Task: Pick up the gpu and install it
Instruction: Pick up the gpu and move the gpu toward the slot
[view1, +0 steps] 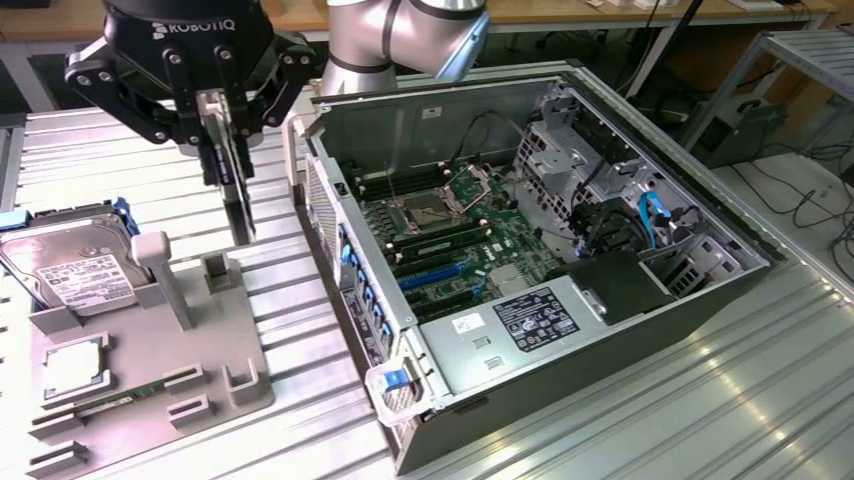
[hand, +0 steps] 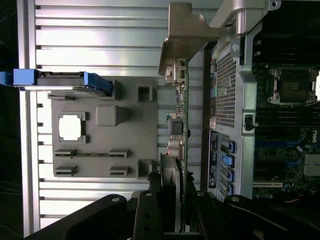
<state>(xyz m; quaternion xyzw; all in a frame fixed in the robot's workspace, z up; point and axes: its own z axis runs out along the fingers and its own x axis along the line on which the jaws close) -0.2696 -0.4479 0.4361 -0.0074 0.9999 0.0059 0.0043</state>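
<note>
Gpu hangs upright, clamped in the end effector, above the grey fixture beside the open case.

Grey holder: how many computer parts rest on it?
3: the hard drive at one end, the processor in the middle, the memory stick at the other end. The gpu hangs above, in the pincer. None looks hidden.

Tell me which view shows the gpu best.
The wrist view: the gpu runs lengthwise, silver bracket and green board edge visible. The exterior view shows it edge-on, a thin dark strip hanging from the gripper.
</note>
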